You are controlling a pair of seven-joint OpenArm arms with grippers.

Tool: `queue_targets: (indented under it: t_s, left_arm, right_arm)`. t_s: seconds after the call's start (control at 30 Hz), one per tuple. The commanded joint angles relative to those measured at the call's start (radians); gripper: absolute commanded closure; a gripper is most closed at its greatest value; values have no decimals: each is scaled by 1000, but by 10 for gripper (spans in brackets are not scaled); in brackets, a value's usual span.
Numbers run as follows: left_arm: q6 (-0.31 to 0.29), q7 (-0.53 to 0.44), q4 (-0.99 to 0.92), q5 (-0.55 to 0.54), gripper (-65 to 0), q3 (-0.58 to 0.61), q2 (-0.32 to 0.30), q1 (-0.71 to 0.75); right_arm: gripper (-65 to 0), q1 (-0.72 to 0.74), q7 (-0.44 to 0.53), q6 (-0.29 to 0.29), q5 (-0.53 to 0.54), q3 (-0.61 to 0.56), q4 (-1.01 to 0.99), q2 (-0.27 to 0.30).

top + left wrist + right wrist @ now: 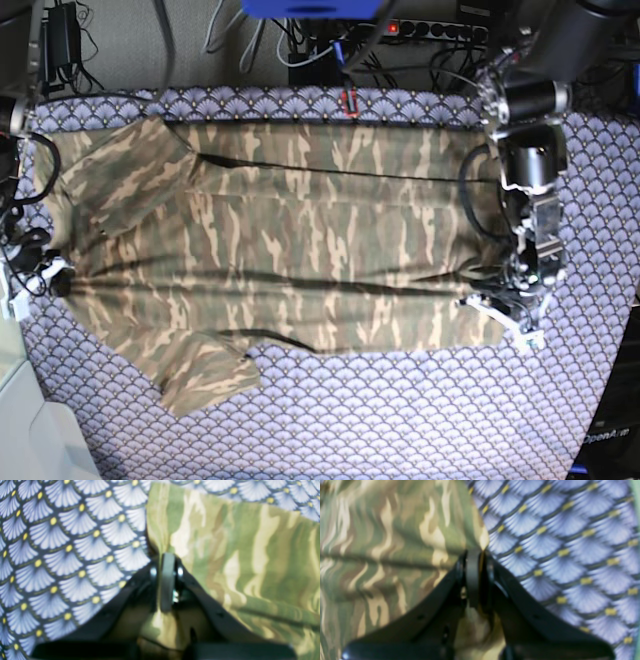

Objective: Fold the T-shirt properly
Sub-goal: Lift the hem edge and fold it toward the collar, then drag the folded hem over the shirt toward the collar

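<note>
Base view: T-shirt (300, 240), plain camouflage, no legible writing.

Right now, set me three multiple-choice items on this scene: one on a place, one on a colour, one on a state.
1. Where does the T-shirt lie?
A. Spread flat across the table cloth
B. Hanging off a chair
C. Rolled up in a box

2. What colour are the small dots in the table cloth's scallop pattern?
A. Red
B. Yellow
C. Black

3. How does the left pincer stand?
A. Wide open above bare cloth
B. Shut on the T-shirt's edge
C. Shut on a cable

Answers:
1 A, the base view shows the shirt laid out across the table.
2 B, the left wrist view shows a yellow dot atop each scallop.
3 B, camouflage fabric is pinched between the closed fingers; the right pincer grips likewise.
</note>
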Motion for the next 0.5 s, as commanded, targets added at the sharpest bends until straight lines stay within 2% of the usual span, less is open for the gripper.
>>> queue_targets:
  t_s: [0.0,0.1,0.27,0.47]
  left_arm:
    - [0,-5,54,-2,-5,1,-5,-20]
    - [0,38,163,-2,-5,-1,16,31]
    - [0,106,286,-2,-5,-1,21,95]
    - [0,156,413,-2,-5,-2,19,166]
  right_arm:
    - [0,4,22,3,14,10,45,23]
    - [0,-76,16,3,14,10,168,22]
    - [0,-215,-64,3,16,14,409,17]
    - [0,-382,-127,3,16,194,668,-29]
